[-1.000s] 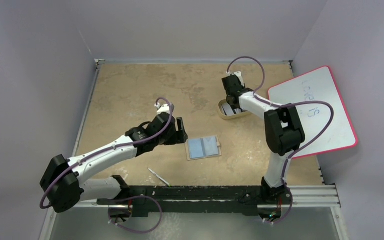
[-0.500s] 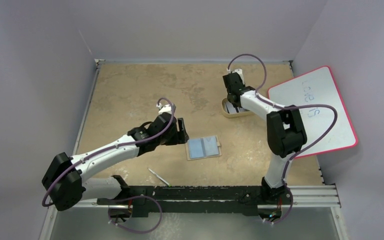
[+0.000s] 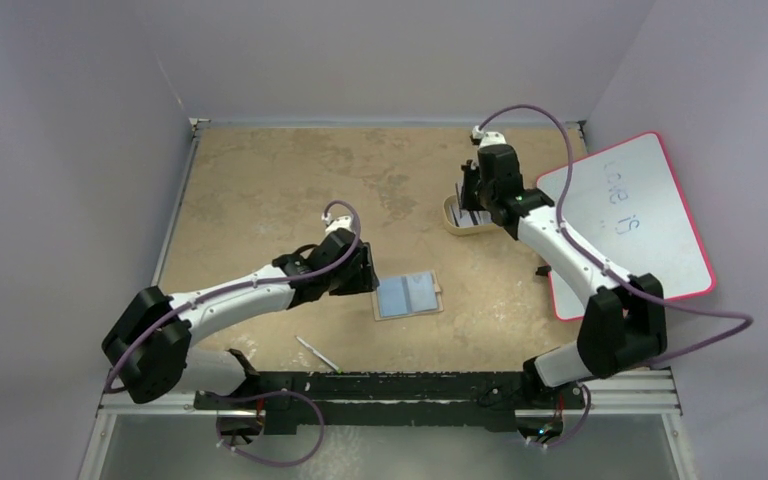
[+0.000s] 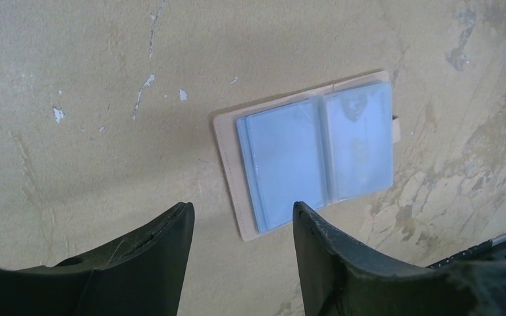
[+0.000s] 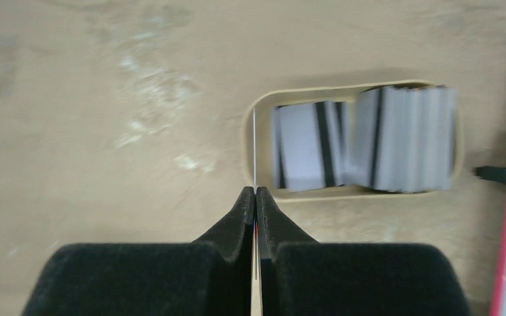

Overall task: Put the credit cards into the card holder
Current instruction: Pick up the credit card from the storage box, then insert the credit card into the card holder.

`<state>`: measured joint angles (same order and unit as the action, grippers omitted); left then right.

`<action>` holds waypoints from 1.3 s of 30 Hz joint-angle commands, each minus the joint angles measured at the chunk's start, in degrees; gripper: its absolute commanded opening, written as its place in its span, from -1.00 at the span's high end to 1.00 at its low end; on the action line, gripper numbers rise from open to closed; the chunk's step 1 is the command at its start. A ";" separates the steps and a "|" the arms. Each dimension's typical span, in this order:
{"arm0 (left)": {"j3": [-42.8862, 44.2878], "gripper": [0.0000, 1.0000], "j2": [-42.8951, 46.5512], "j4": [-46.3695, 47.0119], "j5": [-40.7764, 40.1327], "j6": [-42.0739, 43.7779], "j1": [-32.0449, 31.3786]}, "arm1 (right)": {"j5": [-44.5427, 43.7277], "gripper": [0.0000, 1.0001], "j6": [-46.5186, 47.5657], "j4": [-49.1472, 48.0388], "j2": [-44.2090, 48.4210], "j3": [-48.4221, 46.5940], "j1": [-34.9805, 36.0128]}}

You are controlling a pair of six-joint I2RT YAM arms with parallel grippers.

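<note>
The right jaws are clamped on one credit card (image 5: 255, 141), edge-on over the rim of the tray (image 5: 342, 196) holding other credit cards (image 5: 402, 138). The left jaws stand apart, the open card holder (image 4: 313, 155) flat on the surface (image 4: 72, 79) just ahead.

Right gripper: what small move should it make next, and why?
Probably carry its load toward the card holder. The right gripper is shut on one credit card, edge-on by the tray, while the holder lies open beside the open left gripper.
</note>
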<state>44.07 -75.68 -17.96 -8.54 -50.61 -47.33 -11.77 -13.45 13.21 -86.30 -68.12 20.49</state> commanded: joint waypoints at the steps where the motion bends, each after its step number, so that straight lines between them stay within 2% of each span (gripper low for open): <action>1: -1.16 -0.11 -2.12 4.20 1.37 -1.84 0.14 | 19.07 1.00 -6.23 -7.91 6.36 7.39 0.18; 4: -1.74 -0.11 -4.27 5.55 2.22 -2.87 0.14 | 25.67 1.00 -9.80 -12.41 10.08 13.70 1.34; 9: -3.01 -0.11 -6.81 7.57 3.08 -4.12 0.13 | 31.51 1.00 -19.81 -22.48 15.74 24.86 4.97; 16: -3.56 -0.10 -8.83 8.35 2.47 -4.58 0.13 | 31.01 1.00 -29.17 -33.08 17.51 36.31 10.19; 24: -3.71 0.10 -10.60 9.57 2.56 -4.50 0.13 | 28.90 1.00 -31.53 -37.31 14.79 41.11 12.67; 31: -3.91 0.20 -11.55 9.12 1.82 -4.67 0.17 | 25.77 1.00 -28.31 -33.60 13.13 41.04 12.71; 39: -3.67 0.41 -12.44 8.81 1.58 -4.54 0.14 | 25.83 1.00 -28.37 -33.33 12.45 42.60 12.64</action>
<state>40.64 -86.74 -8.84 -6.20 -54.92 -47.31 15.44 -42.54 -19.27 -73.25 -26.33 32.99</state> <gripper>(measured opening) 0.309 0.005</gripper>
